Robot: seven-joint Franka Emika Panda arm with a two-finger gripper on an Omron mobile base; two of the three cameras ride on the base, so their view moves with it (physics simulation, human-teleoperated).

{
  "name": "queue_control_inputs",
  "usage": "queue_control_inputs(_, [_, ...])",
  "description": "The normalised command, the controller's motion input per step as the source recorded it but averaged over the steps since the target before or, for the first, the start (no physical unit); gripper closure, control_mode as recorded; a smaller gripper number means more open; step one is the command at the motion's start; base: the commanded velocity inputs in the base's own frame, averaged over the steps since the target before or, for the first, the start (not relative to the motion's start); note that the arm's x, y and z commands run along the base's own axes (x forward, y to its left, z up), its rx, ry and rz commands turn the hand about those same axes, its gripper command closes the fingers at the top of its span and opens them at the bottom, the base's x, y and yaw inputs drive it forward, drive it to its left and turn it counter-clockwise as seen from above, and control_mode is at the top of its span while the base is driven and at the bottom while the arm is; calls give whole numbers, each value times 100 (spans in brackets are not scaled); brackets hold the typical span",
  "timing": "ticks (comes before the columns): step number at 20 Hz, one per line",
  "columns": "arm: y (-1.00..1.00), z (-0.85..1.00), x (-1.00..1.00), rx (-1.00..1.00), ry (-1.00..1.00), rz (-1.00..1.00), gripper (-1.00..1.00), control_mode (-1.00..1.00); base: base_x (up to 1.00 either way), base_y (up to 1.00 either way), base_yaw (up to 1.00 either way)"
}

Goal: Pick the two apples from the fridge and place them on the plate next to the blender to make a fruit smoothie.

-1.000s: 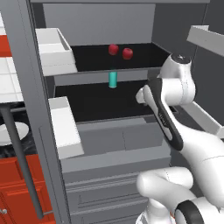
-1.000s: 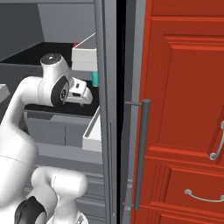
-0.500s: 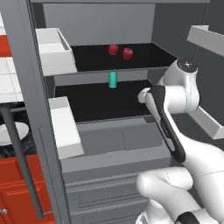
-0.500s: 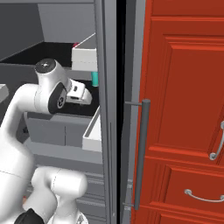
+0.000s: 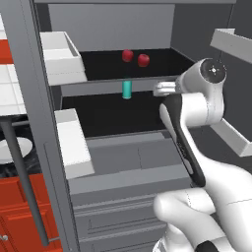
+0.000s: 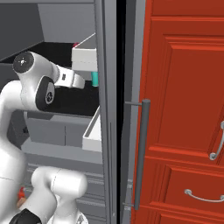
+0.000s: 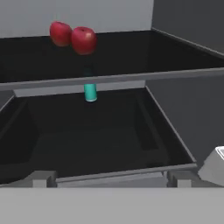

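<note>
The two apples (image 5: 135, 58) sit close together on the upper black shelf (image 5: 162, 64) of the open fridge (image 5: 113, 167), toward its back. A teal cylinder (image 5: 127, 89) stands on the shelf below them. The gripper (image 5: 158, 89) is level with the upper shelf's front edge, right of the cylinder; whether its jaws are apart or closed cannot be determined. The plate (image 5: 11, 150) lies left of the fridge door.

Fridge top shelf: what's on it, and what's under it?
On the top shelf: two apples, side by side. On the shelf below stands a teal cylinder; the top shelf's front edge covers its upper part in the hand view.
</note>
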Motion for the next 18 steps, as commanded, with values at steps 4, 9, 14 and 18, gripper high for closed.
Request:
queue_control_inputs(4, [18, 62, 8, -1, -13, -4, -100, -100, 0, 0, 0])
queue_control_inputs(9, [-1, 17, 28, 0, 2, -1, -100, -100, 0, 0, 0])
queue_control_inputs(14, [-8, 2, 22, 1, 6, 0, -100, -100, 0, 0, 0])
queue_control_inputs(18, [0, 38, 51, 0, 13, 0, -100, -100, 0, 0, 0])
